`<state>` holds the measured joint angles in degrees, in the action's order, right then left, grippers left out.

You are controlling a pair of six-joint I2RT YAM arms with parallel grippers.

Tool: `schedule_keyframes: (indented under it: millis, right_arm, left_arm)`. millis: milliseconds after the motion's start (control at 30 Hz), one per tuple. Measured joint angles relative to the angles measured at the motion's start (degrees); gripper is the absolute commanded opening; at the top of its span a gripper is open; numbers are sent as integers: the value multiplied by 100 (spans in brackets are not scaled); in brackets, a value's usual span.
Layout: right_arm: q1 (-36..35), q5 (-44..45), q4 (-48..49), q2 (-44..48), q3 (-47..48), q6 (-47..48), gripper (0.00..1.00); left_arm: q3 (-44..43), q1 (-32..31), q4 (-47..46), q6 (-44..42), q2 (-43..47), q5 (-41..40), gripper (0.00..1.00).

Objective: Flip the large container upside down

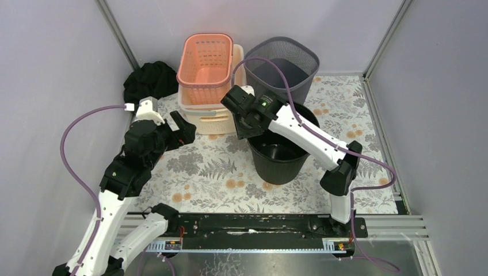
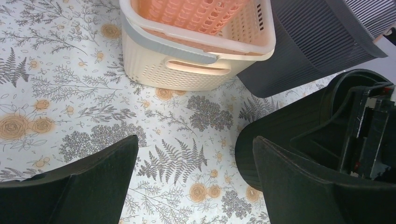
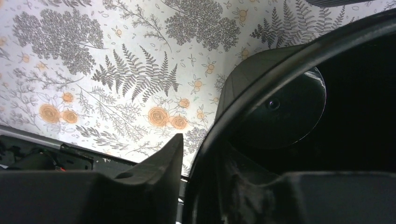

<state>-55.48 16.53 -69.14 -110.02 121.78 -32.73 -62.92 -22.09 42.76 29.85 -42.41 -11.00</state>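
- Currently the black bucket (image 1: 280,164) is seen standing upright on the flowered table (image 1: 201,172), near a cream basket (image 1: 201,118).
- Its rim is straddled by the right gripper (image 1: 243,127); a firm clamp cannot be confirmed.
- The left gripper (image 1: 181,129) is held spread and empty, to the bucket's left.

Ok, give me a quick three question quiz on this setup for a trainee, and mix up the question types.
1. True or false: the black bin stands upright, mouth up.
2. Which gripper straddles the bin's rim? A left, B right, C neither.
3. Fill in: the pink basket sits nested in a ___ basket.
Key: 1 true; 2 B, the right gripper; 3 cream.
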Motion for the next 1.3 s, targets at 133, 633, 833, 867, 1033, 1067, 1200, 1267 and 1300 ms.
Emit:
schedule_keyframes:
  millis: [133,633,833,867,1033,1067,1200,1267,1300]
  right_arm:
    - [-2,116,-76,-83,44,-15,1]
    - [76,-887,1040,1506,-660,-92,0]
    - [684,-1967,3368,3845,-3600,-778,0]
    - [815,-2103,3746,4063,-4037,-898,0]
    - [1237,-2667,5941,4415,-6050,-1488,0]
    - [1281,-2767,6452,4426,-6411,-1631,0]
    - [1392,-3226,8236,4465,-7711,-2260,0]
    - [1510,-3423,8972,4476,-8212,-2546,0]
    - [1589,-3532,9383,4457,-8452,-2691,0]
  left_arm:
    - [4,0,52,-2,22,0,100]
    - [-509,0,435,4,-175,4,100]
    - [-949,0,494,4,-243,0,100]
    - [-973,0,494,4,-240,-2,100]
    - [-901,0,518,17,-267,0,100]
    - [-828,0,514,28,-262,0,100]
    - [-452,0,511,79,-229,2,100]
    - [-245,0,498,114,-201,0,100]
    - [-127,0,487,131,-184,-2,100]
